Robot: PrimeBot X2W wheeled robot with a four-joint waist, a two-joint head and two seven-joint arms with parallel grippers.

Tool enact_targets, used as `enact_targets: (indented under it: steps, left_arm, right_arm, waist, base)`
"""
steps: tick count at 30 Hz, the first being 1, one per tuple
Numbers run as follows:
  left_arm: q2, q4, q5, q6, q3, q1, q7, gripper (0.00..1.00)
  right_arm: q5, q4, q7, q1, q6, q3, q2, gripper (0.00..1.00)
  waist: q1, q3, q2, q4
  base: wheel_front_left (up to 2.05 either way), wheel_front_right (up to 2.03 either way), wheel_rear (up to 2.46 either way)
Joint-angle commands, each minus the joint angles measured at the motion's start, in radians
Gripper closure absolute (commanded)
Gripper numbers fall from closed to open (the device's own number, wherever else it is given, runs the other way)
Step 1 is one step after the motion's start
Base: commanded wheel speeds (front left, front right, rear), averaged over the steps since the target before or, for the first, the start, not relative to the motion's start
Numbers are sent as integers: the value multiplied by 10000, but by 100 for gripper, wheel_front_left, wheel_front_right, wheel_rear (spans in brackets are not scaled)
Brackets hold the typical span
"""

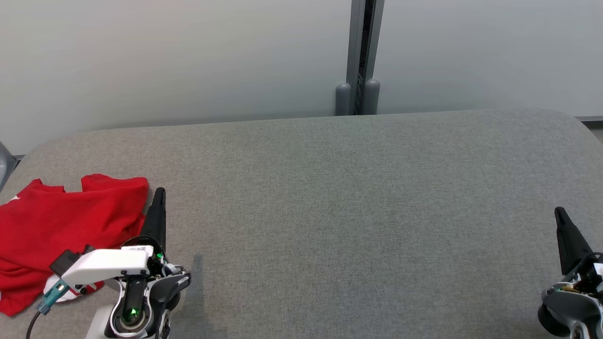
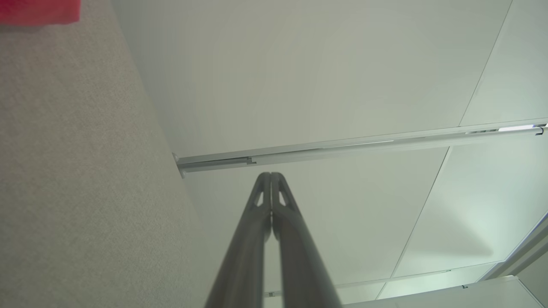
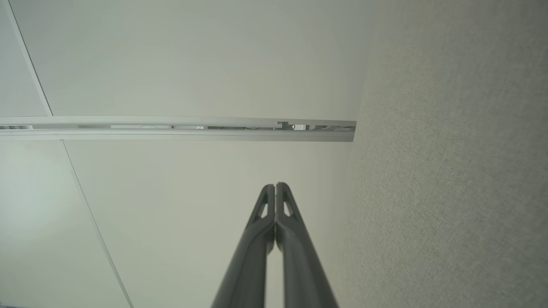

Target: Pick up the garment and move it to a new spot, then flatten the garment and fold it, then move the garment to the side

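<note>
A red garment (image 1: 61, 226) lies folded in a loose heap at the left edge of the grey fabric table (image 1: 330, 212). A corner of that garment (image 2: 38, 10) shows at the top left of the left wrist view. My left gripper (image 1: 159, 192) stands just right of the garment, fingers together and pointing up the table, holding nothing. Its tips (image 2: 271, 175) meet in the left wrist view. My right gripper (image 1: 559, 212) rests at the far right, also shut and empty, with its tips (image 3: 275, 186) pressed together.
A pale wall runs behind the table, with a grey vertical post (image 1: 360, 56) at its middle. The table's far corners are rounded. A dark object (image 1: 5, 162) shows at the left edge.
</note>
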Motion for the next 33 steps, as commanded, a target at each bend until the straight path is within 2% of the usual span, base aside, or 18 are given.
enact_targets:
  steps: [1,11,12,15,24,33]
  left_arm:
    - [36,-11,-40,-40,4,-135,-4,100]
    - [36,-11,-40,-40,4,-135,-4,100]
    - [0,-1,0,0,1,-1,-3,0]
    - [-61,248,7,4,-4,373,-32,0]
    - [-50,52,53,2,173,517,-329,0]
    - [-39,-144,310,0,331,670,-632,0]
  right_arm:
    - [7,1,45,-58,4,-24,-36,100]
    - [7,1,45,-58,4,-25,-36,100]
    - [-1,-3,-3,-1,0,0,0,0]
    - [-17,217,-44,269,-11,53,171,0]
    - [-282,140,-572,152,-10,449,136,0]
    - [-1127,179,-1126,-97,-8,809,45,0]
  waist:
    - [0,0,-1,0]
    - [0,0,-1,0]
    - [0,0,-1,0]
    - [0,2,-1,0]
    - [0,-69,-1,-15]
    - [0,-149,-1,-2]
  base:
    - [0,0,0]
    - [0,0,0]
    - [0,0,0]
    - [0,0,0]
    - [0,0,0]
    - [0,0,0]
